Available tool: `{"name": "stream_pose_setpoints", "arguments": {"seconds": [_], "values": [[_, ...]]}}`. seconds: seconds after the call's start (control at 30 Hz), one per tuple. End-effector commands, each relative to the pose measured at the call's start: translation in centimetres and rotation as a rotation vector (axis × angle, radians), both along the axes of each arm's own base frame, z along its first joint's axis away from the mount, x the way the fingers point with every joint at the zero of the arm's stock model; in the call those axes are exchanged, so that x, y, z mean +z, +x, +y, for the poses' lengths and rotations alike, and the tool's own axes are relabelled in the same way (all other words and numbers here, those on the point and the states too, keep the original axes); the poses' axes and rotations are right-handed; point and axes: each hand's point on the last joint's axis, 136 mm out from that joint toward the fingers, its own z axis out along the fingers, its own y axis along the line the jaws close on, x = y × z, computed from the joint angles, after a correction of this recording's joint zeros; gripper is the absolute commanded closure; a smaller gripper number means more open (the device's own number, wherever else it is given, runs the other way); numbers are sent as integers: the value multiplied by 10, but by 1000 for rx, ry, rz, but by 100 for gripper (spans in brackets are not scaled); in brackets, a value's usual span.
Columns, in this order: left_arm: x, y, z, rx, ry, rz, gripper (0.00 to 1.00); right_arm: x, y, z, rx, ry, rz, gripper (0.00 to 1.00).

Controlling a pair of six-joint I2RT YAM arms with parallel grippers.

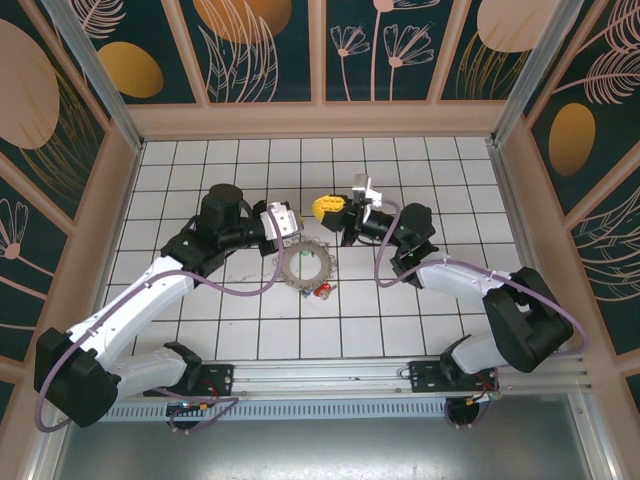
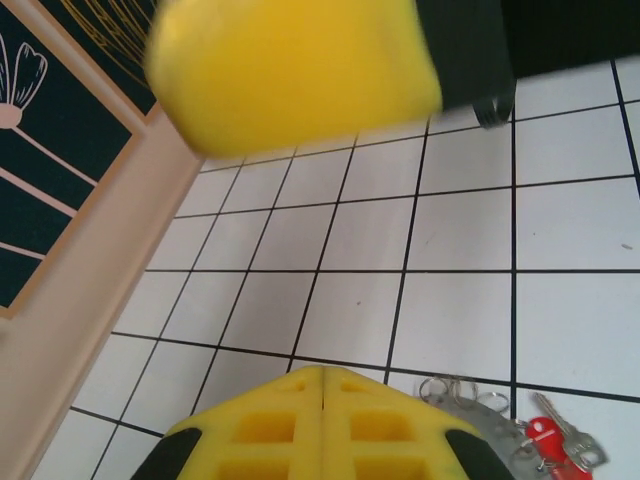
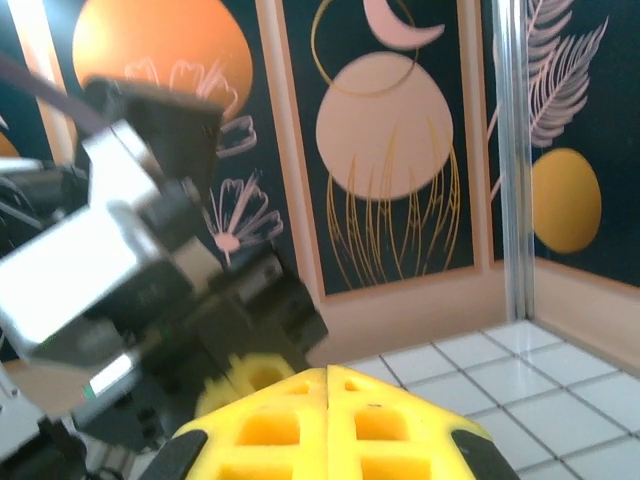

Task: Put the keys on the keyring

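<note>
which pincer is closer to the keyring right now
Left. The left pincer, shut, is high above the far-left edge of the keyring. The right pincer, also shut, is further off, beyond the ring's far side.

I was driving the arms in what looked like a robotics lab cell: a white tiled tabletop [image 1: 360, 335], boxed in by printed botanical wall panels [image 1: 260, 50], with an aluminium mounting rail [image 1: 330, 378] along the near edge.

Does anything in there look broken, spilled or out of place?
Nothing stands out: the floppy silvery scalloped keyring lies flat on the white tiles, with the small coloured-head keys bunched at its near edge.
</note>
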Motion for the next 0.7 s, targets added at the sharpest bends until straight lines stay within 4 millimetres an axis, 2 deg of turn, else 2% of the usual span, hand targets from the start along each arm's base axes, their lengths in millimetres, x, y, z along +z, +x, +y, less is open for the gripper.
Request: {"name": "stream_pose_setpoints", "arguments": {"seconds": [0.0,0.13,0.2,0.23,0.3,0.33,0.47,0.57,0.67], "values": [[8,-4,1,-17,5,-17,100,-19,1,4,9,-175,-92,100],[7,6,11,67,-4,-19,100,-43,22,-13,-81,-321,-92,97],[3,14,18,128,-18,6,100,-48,49,-38,-201,-334,-38,82],[1,21,22,172,-36,22,97,-51,62,-49,-268,-338,-4,74],[-6,29,26,228,-65,53,74,-58,89,-69,-412,-356,92,60],[-9,33,27,260,-85,73,66,-72,99,-75,-453,-404,158,60],[-21,63,48,473,-189,207,58,-114,113,-66,-422,-579,343,57],[-33,85,67,649,-277,335,55,-134,112,-51,-385,-616,395,56],[-47,96,72,745,-303,448,54,-151,116,-40,-376,-616,462,55]]}}
